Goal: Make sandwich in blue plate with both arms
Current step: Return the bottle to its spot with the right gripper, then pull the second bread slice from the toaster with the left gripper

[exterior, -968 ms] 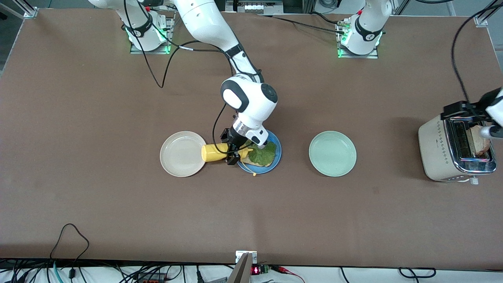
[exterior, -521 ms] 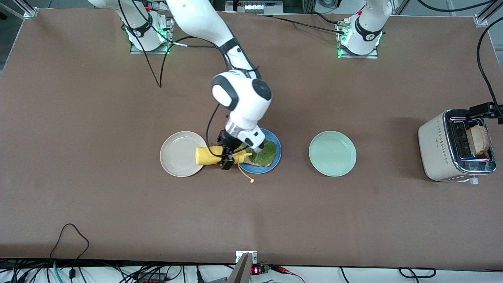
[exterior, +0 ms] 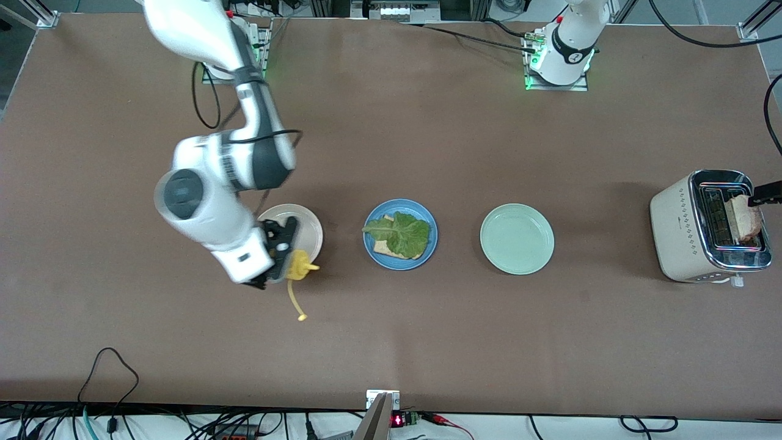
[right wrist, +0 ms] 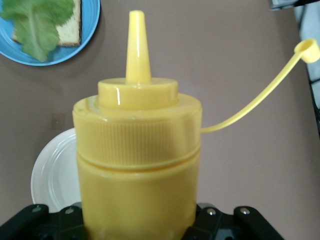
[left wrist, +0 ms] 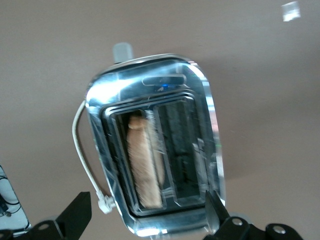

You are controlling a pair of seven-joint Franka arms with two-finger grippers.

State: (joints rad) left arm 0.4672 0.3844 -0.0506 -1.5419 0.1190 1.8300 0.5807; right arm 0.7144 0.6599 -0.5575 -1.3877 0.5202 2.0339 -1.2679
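Now withdrawn from blue plate (exterior: 400, 234): right gripper (exterior: 276, 253) clamping mustard bottle (exterior: 297, 266) over beige plate (exterior: 308, 225). Left gripper (left wrist: 145, 220) wide over toaster (exterior: 708, 225); toast (exterior: 745, 218) next.

Probably a robotics lab: two white arms (exterior: 226, 177) bolted to a brown surface (exterior: 391, 318), loose cables (exterior: 110, 379) and electronics along its edge, aluminium framing (exterior: 36, 15) at the corners.
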